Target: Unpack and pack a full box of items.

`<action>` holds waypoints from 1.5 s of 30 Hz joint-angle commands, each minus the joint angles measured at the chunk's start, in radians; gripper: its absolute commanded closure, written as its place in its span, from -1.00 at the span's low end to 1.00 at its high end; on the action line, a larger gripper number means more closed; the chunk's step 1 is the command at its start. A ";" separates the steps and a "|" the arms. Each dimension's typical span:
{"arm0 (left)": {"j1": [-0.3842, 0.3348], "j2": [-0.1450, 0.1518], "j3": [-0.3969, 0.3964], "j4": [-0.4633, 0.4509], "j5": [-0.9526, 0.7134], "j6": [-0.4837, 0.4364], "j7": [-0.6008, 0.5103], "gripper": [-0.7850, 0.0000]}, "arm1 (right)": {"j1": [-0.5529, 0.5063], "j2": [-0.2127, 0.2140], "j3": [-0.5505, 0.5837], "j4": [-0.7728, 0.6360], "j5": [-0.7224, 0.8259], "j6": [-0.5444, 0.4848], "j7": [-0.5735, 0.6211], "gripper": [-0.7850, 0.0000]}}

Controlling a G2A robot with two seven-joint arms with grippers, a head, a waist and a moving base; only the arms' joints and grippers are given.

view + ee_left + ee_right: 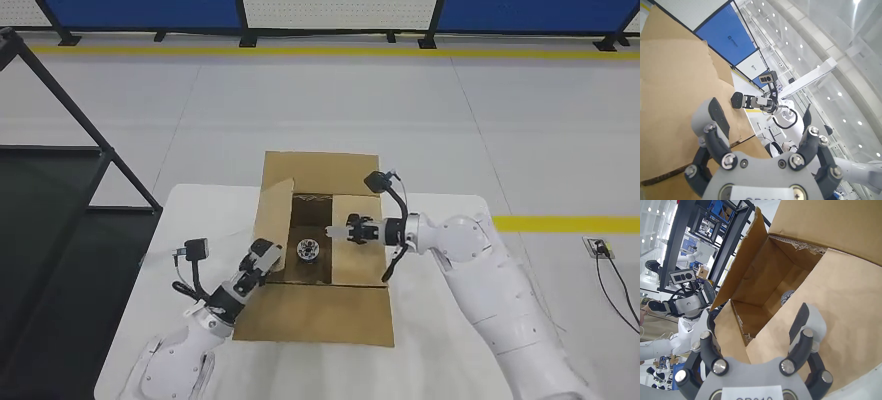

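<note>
Spreading apart, the fingers point(800, 321) of the right gripper point(347, 230) hold nothing. One pad lies over the right flap point(358, 250), which is folded in across the right half of the opening. Whether the pad presses the cardboard or hovers just above it I cannot tell. That placement looks meant to steer the flap, either pinning it down or getting ready to lift it back.

The left gripper point(264, 252) is likewise spread and empty. One of its fingers point(718, 115) sits just beside the outer face of the left flap point(277, 215), which stands up and leans inward. Being on the outside of that flap suits a push inward, or simply bracing it so that it does not fall outward.

Between the two grippers, on the floor of the box point(315, 312), a small round item point(308, 250) lies in the uncovered part; the right wrist view catches its edge point(786, 296) past the folded flap. The far flap point(320, 170) and the near flap point(315, 330) are laid back flat, which keeps them out of both arms' way.

The box itself stands mid-table point(440, 330), within easy reach of either arm. With one item inside and the flaps half arranged, I judge that the work is at a flap-handling step, not a pick.
</note>
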 commanded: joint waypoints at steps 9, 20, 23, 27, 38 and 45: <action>-0.092 -0.009 0.051 0.104 -0.101 0.089 -0.066 -1.00 | 0.000 0.006 -0.025 0.006 -0.013 -0.032 -0.013 -1.00; -0.141 -0.014 0.067 0.173 -0.133 0.177 -0.078 -1.00 | 0.011 0.009 -0.058 0.011 -0.032 -0.066 -0.025 -1.00; -0.150 -0.017 0.074 0.175 -0.147 0.183 -0.066 -1.00 | 0.013 0.010 -0.062 0.018 -0.026 -0.072 -0.029 -1.00; -0.150 -0.017 0.074 0.175 -0.147 0.183 -0.066 -1.00 | 0.016 0.012 -0.067 0.023 -0.024 -0.079 -0.033 -1.00; -0.137 -0.017 0.083 0.167 -0.122 0.218 -0.071 -1.00 | 0.017 0.018 -0.078 0.025 -0.012 -0.085 -0.041 -1.00; -0.136 -0.017 0.090 0.171 -0.103 0.252 -0.071 -1.00 | 0.015 0.023 -0.086 0.020 -0.009 -0.085 -0.045 -1.00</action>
